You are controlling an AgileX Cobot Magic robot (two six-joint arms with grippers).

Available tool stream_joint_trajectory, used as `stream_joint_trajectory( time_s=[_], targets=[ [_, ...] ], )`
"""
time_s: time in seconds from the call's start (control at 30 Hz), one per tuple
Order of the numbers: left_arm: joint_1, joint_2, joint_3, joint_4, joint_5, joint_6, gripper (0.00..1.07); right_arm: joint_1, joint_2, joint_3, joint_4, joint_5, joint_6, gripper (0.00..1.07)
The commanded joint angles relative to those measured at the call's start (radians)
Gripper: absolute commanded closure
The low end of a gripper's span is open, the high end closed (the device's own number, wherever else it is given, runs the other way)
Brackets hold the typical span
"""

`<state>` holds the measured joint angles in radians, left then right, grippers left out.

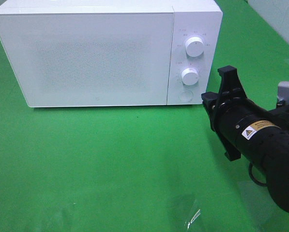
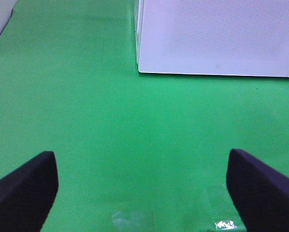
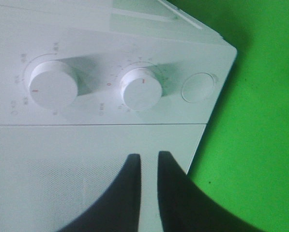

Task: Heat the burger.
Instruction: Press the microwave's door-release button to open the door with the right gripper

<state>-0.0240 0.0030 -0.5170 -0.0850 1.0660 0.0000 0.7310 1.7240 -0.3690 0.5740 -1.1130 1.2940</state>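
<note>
One microwave (image 1: 96, 53), door shut, upper left on table (image 1: 110, 159): two knobs (image 1: 195, 47), one button (image 1: 186, 95). Two pincers, both empty: left pincer (image 2: 140, 155) released, right pincer (image 3: 149, 157) nearly clenched near the button. Out of sight: burger.

Bright, even light falls from above. In the high view the white microwave (image 1: 96, 53) is almost washed out and throws only a thin shadow on the green table (image 1: 110, 159), where a pale glare patch (image 1: 195, 215) shows near the front edge. In the right wrist view the knobs (image 3: 52, 87) cast soft grey shadows, and the dark right gripper (image 3: 149, 154), close to the lens, is blurred.
</note>
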Motion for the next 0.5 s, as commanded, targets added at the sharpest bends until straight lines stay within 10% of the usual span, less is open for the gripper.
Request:
stream_joint_trajectory(
  time_s=[0.03,0.5],
  targets=[
    [-0.002,-0.002,0.000,-0.005,0.004,0.000,0.20,0.004,0.002,-0.008,-0.003,0.084,0.118,1.06],
    [-0.002,-0.002,0.000,-0.005,0.004,0.000,0.20,-0.005,0.006,-0.009,-0.003,0.105,0.117,1.07]
  ],
)
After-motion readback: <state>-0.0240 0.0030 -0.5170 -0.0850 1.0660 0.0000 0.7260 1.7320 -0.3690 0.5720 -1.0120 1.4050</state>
